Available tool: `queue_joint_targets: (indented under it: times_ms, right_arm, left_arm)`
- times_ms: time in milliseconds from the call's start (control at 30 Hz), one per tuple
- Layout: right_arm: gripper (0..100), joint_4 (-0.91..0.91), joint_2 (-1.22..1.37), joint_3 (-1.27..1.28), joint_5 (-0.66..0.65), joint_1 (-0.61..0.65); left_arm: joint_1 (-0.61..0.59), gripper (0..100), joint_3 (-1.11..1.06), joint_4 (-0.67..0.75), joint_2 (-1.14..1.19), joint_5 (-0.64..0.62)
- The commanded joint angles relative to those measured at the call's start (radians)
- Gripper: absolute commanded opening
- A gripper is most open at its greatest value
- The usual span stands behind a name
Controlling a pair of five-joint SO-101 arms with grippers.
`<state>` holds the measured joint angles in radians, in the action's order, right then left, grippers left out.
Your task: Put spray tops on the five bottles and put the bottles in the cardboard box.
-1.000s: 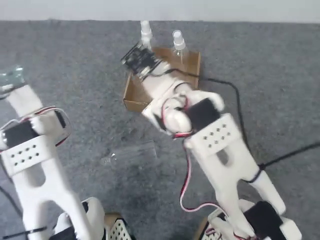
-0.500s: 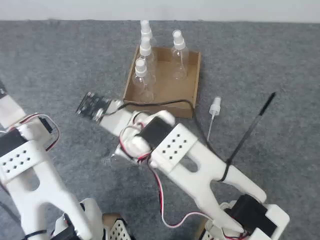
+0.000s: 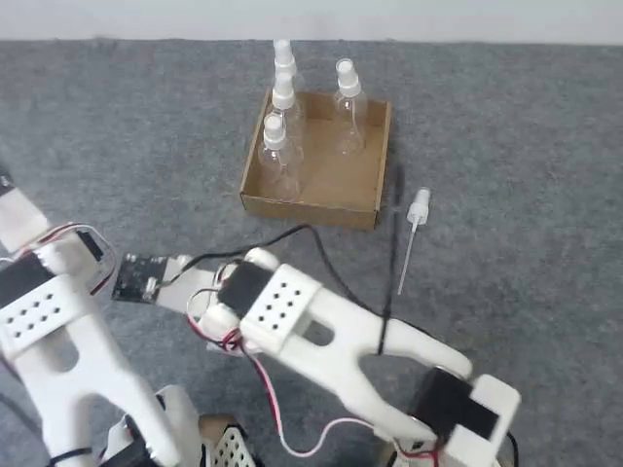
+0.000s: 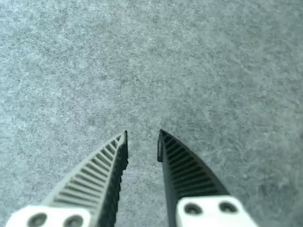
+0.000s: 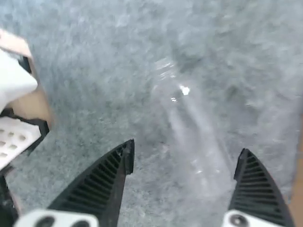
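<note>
Now the right claw [image 5: 187, 146] is hanging wide open above the bottle [image 5: 189, 125] lying on the carpet [image 5: 90, 47], so it should be closing squarely across the body, not the neck.

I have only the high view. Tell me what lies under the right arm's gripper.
Observer: A clear bottle lies on its side on the carpet, right under the right gripper, which is open wide.
Operator: Check its neck.
Observer: The neck looks bare, nothing screwed on.
Operator: Now report the left gripper.
Observer: The left gripper is slightly open and empty, over bare carpet.
</note>
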<state>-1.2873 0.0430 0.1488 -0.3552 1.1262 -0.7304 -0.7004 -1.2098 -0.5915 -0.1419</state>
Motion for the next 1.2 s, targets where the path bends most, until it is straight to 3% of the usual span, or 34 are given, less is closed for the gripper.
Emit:
queue_joint_targets:
  times_ms: [0, 433, 1167]
  right_arm:
    - [30.5, 0.002, 0.004, -0.018, -0.034, 0.022]
    - [30.3, 0.101, 0.145, -0.020, -0.192, -0.002]
    - [30.3, 0.203, 0.260, -0.063, -0.224, -0.099]
  left_arm:
    - [-0.018, 10, 0.013, 0.026, -0.038, -0.011]
    - [-0.018, 10, 0.012, 0.026, -0.035, -0.011]
    - [-0.018, 10, 0.010, 0.026, -0.032, -0.008]
